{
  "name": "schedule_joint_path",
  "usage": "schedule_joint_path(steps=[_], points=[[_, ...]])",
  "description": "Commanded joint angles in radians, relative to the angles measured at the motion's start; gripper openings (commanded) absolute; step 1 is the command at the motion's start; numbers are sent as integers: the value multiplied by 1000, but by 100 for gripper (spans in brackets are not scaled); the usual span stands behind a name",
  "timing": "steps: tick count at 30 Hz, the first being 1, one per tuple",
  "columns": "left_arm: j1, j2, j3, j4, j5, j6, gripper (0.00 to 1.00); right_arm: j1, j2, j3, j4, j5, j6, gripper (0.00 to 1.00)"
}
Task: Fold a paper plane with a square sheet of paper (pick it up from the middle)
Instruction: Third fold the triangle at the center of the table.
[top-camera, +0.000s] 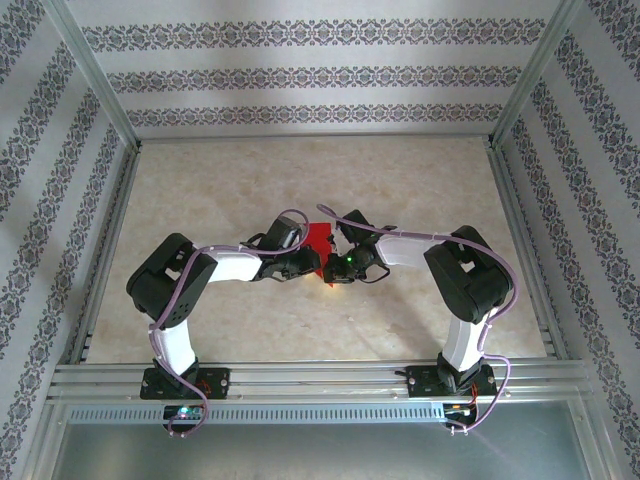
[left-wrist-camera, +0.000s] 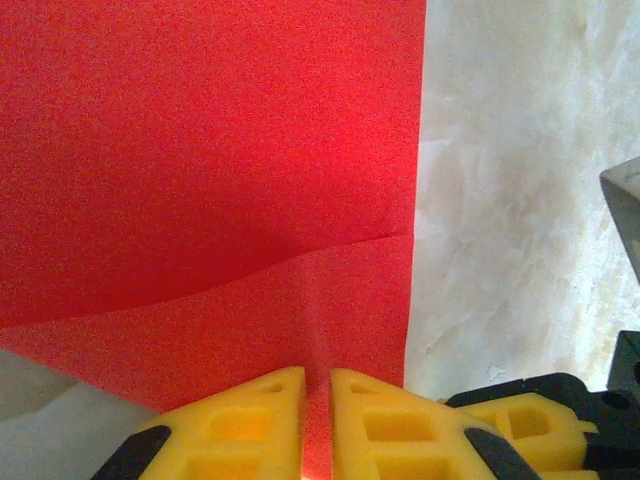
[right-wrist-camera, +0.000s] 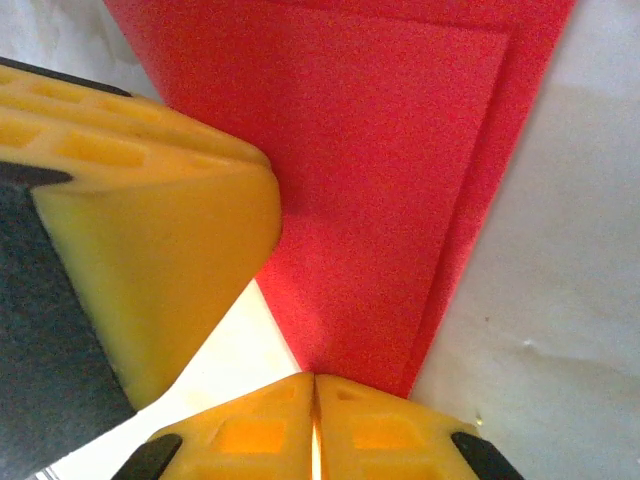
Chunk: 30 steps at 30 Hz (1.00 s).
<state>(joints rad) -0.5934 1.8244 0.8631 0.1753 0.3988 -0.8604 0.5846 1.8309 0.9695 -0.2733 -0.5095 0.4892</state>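
At the bottom of the left wrist view, the left fingers are slightly open, with a thin strip of the red paper showing through the gap between them. The right fingers are shut, right at a pointed tip of the paper, and they seem to pinch that tip. The two pairs sit just beside each other.

The paper is partly folded. One layer lies over another, and the layer edges show as soft lines. It sits between the two arms near the middle of the worktop. It is hard to tell if it is lifted or lying flat.

The step looks like lining up a fold. To do it well, both pairs of fingers should hold tight and move slowly together, so the thin paper does not rip or slip out. The edges should match before the crease gets pressed down.
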Motion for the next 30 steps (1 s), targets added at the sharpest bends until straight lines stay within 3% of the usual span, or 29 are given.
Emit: schedule_joint_path(steps=[1, 11, 17, 23, 30], points=[[30, 20, 24, -111, -57, 64, 14, -15, 54, -29, -142, 105, 11, 11], [165, 18, 99, -282, -98, 184, 15, -28, 48, -45, -176, 112, -4, 11], [201, -46, 143, -334, -81, 208, 16, -28, -12, -21, -92, 14, -5, 12], [193, -155, 15, -177, 41, 41, 24, -29, -139, 5, 27, -36, 38, 20], [154, -186, -103, 20, 100, -156, 35, -38, -156, -13, 71, 56, 69, 29]])
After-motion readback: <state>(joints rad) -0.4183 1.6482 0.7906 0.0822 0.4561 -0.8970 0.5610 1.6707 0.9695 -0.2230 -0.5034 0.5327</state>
